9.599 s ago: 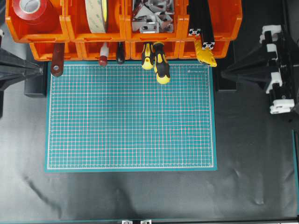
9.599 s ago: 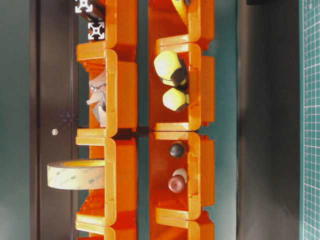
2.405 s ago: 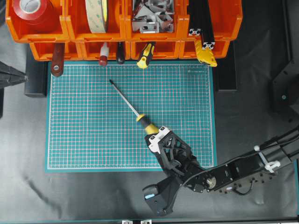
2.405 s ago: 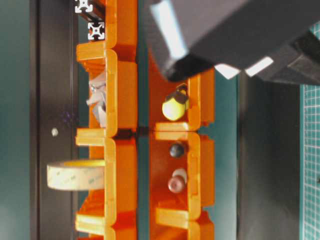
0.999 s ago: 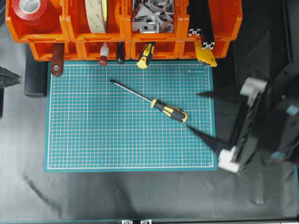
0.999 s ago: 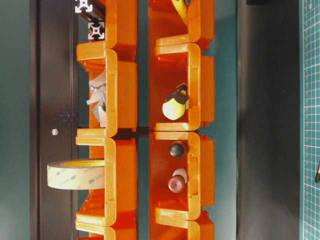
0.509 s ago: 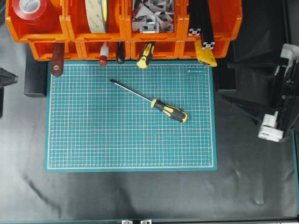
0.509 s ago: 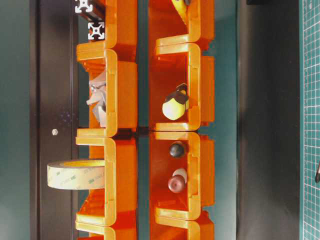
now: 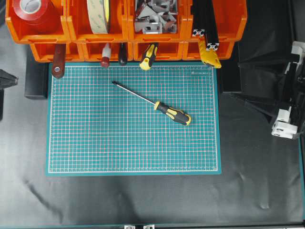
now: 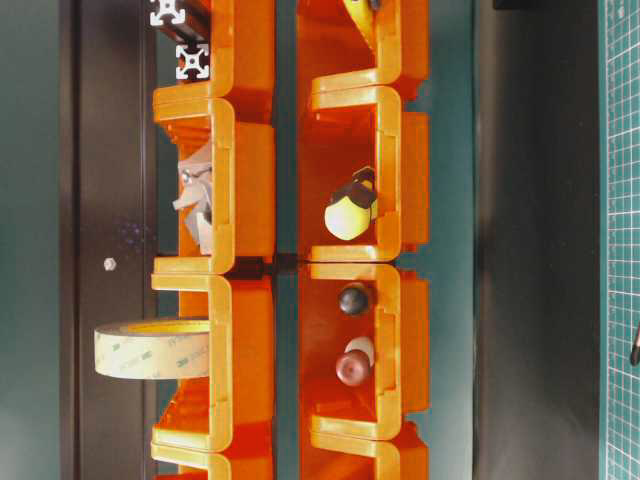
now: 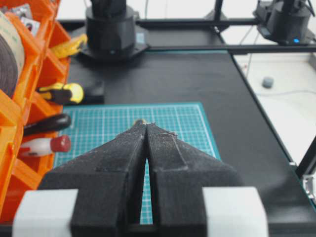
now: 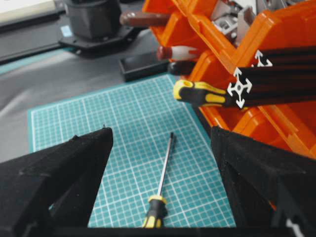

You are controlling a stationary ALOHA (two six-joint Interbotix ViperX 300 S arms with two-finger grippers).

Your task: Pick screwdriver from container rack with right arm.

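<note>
Yellow-and-black screwdriver [image 9: 172, 113] lies flat on green cutting mat [image 9: 95, 143], clear of orange container rack [image 9: 71, 28]. Right end effector [image 9: 248, 78] empty, fingers spread wide, beside mat. Left end effector [image 11: 146, 129] closed, empty.

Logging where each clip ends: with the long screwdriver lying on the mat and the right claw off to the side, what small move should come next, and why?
Probably none beyond parking. The screwdriver lies flat on the green mat, clear of the container rack, and the right claw stands open and empty off the mat's edge, so the pick looks finished. At most, the right arm could settle into rest.
</note>
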